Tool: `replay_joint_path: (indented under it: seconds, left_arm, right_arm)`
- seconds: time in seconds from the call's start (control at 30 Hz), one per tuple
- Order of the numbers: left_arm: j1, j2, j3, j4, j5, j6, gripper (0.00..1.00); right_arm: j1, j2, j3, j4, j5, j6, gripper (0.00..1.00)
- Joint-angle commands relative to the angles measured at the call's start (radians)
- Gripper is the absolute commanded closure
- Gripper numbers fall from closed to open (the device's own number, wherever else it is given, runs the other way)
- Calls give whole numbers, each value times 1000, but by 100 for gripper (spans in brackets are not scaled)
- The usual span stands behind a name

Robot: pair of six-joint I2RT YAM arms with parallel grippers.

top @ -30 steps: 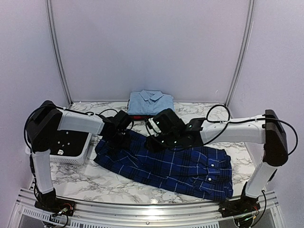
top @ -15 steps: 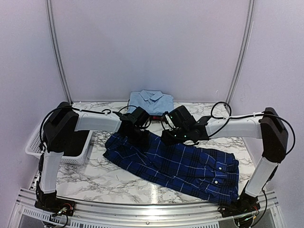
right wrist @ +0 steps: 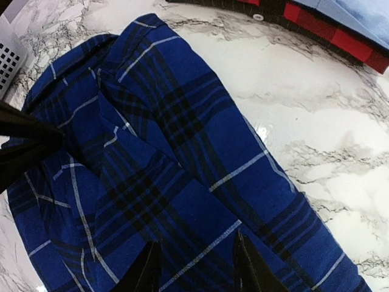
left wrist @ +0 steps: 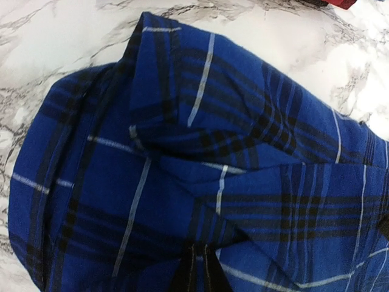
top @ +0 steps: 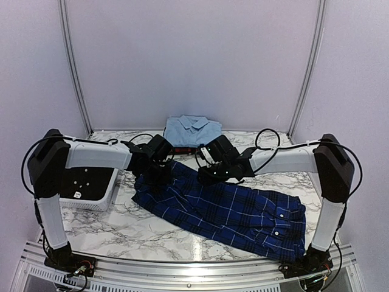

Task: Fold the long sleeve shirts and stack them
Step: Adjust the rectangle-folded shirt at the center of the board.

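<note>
My right gripper [right wrist: 196,246] hangs half open over the navy blue plaid cloth shirt [right wrist: 170,152]; my left gripper [top: 153,175] sits over that shirt's left part, grip unclear

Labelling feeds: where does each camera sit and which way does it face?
Top external: above, behind the bases, looking down over the marble table; both arms show.
Left wrist: on the left arm, facing down at the navy plaid shirt; left gripper at bottom edge.
Right wrist: likewise on the right arm; right gripper at bottom.
Shared: all show that shirt.
</note>
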Motion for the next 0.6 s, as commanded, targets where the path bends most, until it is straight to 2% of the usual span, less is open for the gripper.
replay_joint_path:
  seconds: [0.0, 0.2, 0.47, 0.57]
  left_arm:
    - [-11, -96, -97, -8, 0, -41, 93]
    - [-19, -160, -210, 18, 3, -80, 92]
    - [-2, -113, -274, 32, -90, -103, 92]
    - [28, -97, -297, 40, -99, -101, 92]
  right_arm:
    - [2, 10, 70, 18, 27, -11, 62]
    - [-14, -15, 53, 85, 45, -9, 54]
    - [-58, 20, 136, 78, 102, -52, 51]
    - [-138, 28, 137, 125, 7, -5, 51]
